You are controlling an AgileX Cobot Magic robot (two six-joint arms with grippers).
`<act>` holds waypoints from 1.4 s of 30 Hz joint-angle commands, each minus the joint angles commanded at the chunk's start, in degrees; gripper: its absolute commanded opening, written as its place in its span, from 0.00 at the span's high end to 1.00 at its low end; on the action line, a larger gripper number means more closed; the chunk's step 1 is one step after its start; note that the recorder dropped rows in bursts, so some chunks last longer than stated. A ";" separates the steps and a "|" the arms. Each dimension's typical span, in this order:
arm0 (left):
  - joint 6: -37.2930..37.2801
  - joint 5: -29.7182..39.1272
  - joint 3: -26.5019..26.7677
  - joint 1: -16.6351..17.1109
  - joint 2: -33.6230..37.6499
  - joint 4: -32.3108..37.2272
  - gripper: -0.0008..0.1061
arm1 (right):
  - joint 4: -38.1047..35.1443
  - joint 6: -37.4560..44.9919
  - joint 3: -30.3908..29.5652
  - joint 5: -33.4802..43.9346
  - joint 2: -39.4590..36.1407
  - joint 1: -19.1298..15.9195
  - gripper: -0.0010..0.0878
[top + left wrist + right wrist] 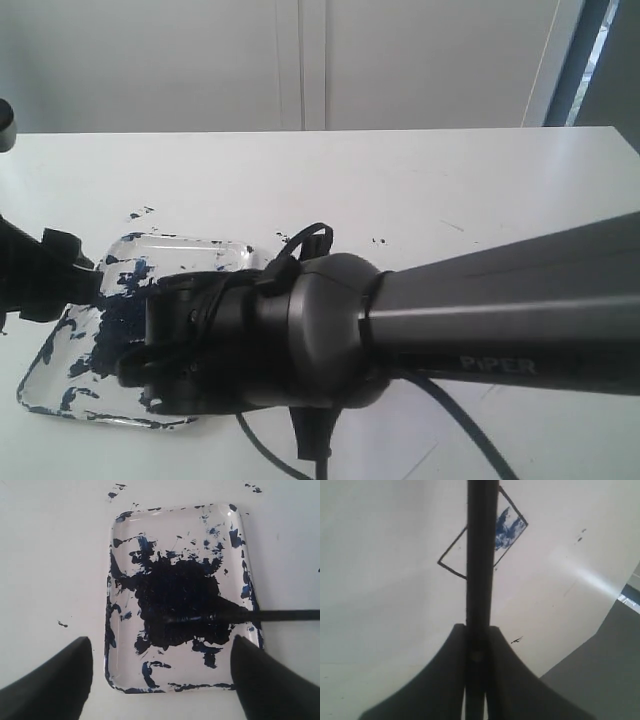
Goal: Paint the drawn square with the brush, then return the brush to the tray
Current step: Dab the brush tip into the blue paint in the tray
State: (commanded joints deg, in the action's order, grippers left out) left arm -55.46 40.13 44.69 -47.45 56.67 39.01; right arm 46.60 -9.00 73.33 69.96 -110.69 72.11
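Right claw (476, 627): pinched narrow on the handle of the brush (481, 555), low centre of the right wrist view. The handle runs straight up and out of the frame top. The in-line hold likely keeps the tip steerable.

Brush tip: in the left wrist view the brush (240, 615) enters from the right edge. Its ferrule and tip lie in the paint blotch (175, 600) at frame centre. Since the handle is gripped, I judge this is loading paint, not putting the brush down.

Tray (180, 255): lower left of the exterior view, on the desk (450, 180). The right arm (500, 310) stretches in from the right edge to reach it and hides part of it. In the left wrist view the tray (170, 525) fills the middle, with paint splattered out to the rim.

Left claw (160, 639): spread wide and holding nothing. Its fingers sit in the lower left and lower right corners of its own view, with the tray between and beyond them. It does not touch the tray, and it may only be standing by.

Drawn square (456, 555): upper centre of the right wrist view, behind the handle. The corner to the right of the handle carries a blue daub (507, 527), and the interior showing left of the handle is white.

Progress, judged: painting partly done, return to the tray not yet due.

Next move calls for: carrying the loaded tip to the white part without dripping on the desk.
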 joint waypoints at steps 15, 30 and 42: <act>0.22 -0.01 0.00 0.00 0.00 -0.59 0.26 | -5.87 6.73 0.10 0.00 0.00 5.81 0.99; 0.32 -0.01 0.00 0.00 0.00 -0.70 0.26 | -0.63 4.25 0.10 0.00 -2.78 -5.48 0.99; 0.42 -0.01 0.00 0.00 0.00 -0.70 0.26 | -5.58 7.85 0.10 0.00 -2.89 0.87 0.99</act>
State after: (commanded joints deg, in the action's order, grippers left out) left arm -55.03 40.12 44.69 -47.45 56.67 38.31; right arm 41.02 -1.15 73.43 69.96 -113.58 72.99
